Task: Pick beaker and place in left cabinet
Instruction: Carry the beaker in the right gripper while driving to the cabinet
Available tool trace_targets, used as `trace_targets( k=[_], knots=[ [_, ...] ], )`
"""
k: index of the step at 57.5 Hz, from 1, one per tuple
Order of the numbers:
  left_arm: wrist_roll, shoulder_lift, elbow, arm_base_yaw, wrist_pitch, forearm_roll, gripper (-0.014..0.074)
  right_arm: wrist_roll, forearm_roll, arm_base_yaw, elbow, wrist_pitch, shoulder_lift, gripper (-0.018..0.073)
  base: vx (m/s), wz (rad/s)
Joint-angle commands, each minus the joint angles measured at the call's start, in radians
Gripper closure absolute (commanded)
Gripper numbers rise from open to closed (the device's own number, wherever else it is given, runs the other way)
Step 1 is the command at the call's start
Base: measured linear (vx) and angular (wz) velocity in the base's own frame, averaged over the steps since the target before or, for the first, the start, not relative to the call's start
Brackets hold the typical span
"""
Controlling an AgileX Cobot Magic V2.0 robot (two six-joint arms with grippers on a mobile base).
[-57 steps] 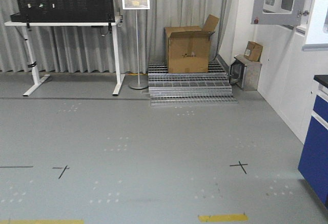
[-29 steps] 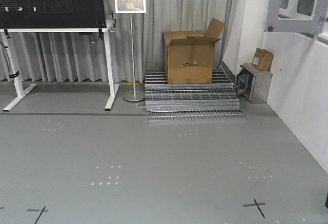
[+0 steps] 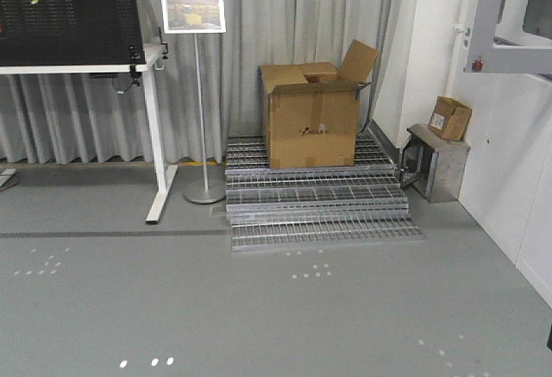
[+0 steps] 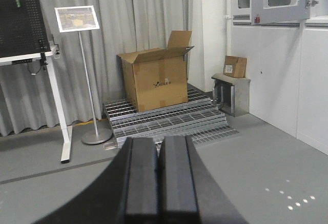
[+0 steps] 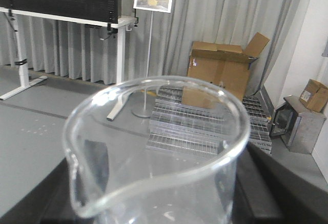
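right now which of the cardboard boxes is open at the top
The large cardboard box on the metal grating: its top flaps stand up and apart. The small cardboard box, sitting on the steel stand by the wall, has its flaps shut.

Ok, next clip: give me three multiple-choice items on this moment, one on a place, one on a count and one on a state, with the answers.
1. Where does the large cardboard box stand?
A. on the bare floor
B. on the metal grating steps
C. on a table

2. How many cardboard boxes show in the front view?
A. one
B. two
C. four

3. In the right wrist view, what state is the beaker in?
A. empty and upright
B. half full of blue liquid
C. lying shattered

Answers:
1 B, the grating lies directly under the box.
2 B, the large one plus a small box on the metal cabinet.
3 A, the clear glass shows only the room through it, with the rim uppermost.
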Motion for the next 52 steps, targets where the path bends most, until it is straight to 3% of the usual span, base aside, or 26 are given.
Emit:
trace_targets(
  k=[1,52],
  knots=[
    [-0.004,-0.018,0.016,-0.003,-0.083,-0.007,0.0595,-0.006,-0.028,-0.002,-0.031,-0.053,0.003,0.0562,0.75,-0.11],
    [-0.004,-0.018,0.016,-0.003,-0.083,-0.007,0.0595,-0.006,-0.028,-0.002,-0.031,-0.053,0.003,0.0562,0.69,-0.09]
  ],
)
